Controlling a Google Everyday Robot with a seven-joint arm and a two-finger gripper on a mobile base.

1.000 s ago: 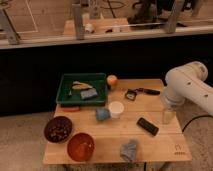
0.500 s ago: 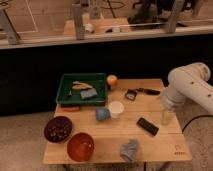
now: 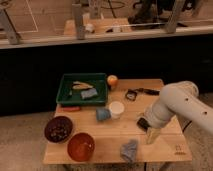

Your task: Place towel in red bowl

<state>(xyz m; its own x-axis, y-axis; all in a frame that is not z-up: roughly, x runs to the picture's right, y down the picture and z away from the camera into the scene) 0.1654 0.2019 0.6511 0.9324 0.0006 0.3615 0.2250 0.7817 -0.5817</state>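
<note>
The towel (image 3: 130, 150) lies crumpled at the front edge of the counter (image 3: 167, 149), right of centre, and we see nothing touching it. Left of it, apart from it, sits the red bowl (image 3: 81, 146), and we see nothing inside it. Just behind the towel and to its right, the pincer (image 3: 152, 135) hangs from the white arm (image 3: 177, 105) over the counter. It is released and holds nothing. A small black object (image 3: 143, 123) lies just beside it on the left.

Behind the red bowl, at the left edge, we find a dark bowl (image 3: 58, 129) with speckled contents. Toward the middle of the counter stand a blue cup (image 3: 102, 114) and a white cup (image 3: 116, 109), side by side. Farther back, the green tray (image 3: 65, 82) carries a blue-grey sponge (image 3: 89, 93). An orange object (image 3: 112, 80) stands at the tray's right corner. A black tool (image 3: 133, 94) lies near the back right.
</note>
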